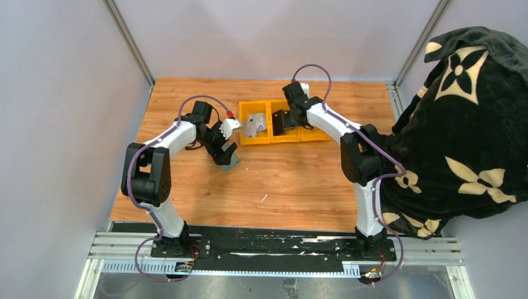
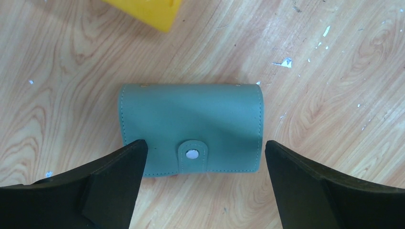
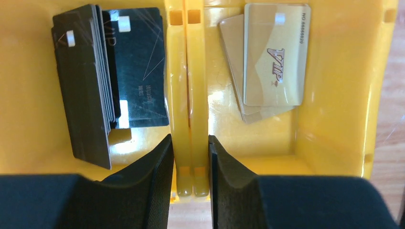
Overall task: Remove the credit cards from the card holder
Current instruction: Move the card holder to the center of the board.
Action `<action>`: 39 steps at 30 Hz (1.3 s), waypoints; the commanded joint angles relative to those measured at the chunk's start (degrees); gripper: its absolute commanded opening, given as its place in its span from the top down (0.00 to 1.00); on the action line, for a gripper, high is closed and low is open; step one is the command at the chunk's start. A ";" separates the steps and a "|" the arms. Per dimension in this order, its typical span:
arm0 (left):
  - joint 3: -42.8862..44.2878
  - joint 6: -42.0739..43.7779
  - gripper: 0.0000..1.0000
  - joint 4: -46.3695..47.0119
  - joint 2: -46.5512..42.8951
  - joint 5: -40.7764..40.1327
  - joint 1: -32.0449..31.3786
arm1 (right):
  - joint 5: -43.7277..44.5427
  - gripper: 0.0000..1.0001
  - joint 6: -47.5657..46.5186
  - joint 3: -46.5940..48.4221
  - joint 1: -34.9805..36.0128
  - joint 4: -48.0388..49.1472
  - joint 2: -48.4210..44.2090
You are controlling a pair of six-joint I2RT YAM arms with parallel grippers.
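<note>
Left end effector [image 2: 204, 145] spread wide over card holder [image 2: 191, 119]; right end effector [image 3: 189, 140] straddles bin divider [image 3: 190, 71], grip unclear.

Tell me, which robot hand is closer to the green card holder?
Left. The left hand hovers open right over the card holder, fingers either side; the right hand is away over the yellow bin.

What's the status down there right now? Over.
Left gripper open over closed card holder. Right gripper straddles bin divider, grip unclear. Cards lie in bin. Nothing blocking holder.
</note>
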 commanded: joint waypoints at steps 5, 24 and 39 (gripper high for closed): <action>-1.90 4.95 0.02 -1.21 1.86 -0.08 -2.55 | 1.65 0.75 5.36 -13.67 1.96 -1.40 -10.67; -15.28 11.62 0.58 -14.98 -10.20 6.45 -12.30 | 1.81 0.42 6.49 -21.41 7.24 -2.23 -21.72; 6.47 -6.70 0.00 -20.29 -20.56 8.19 4.52 | 5.65 0.15 8.63 -18.18 30.05 0.23 -26.03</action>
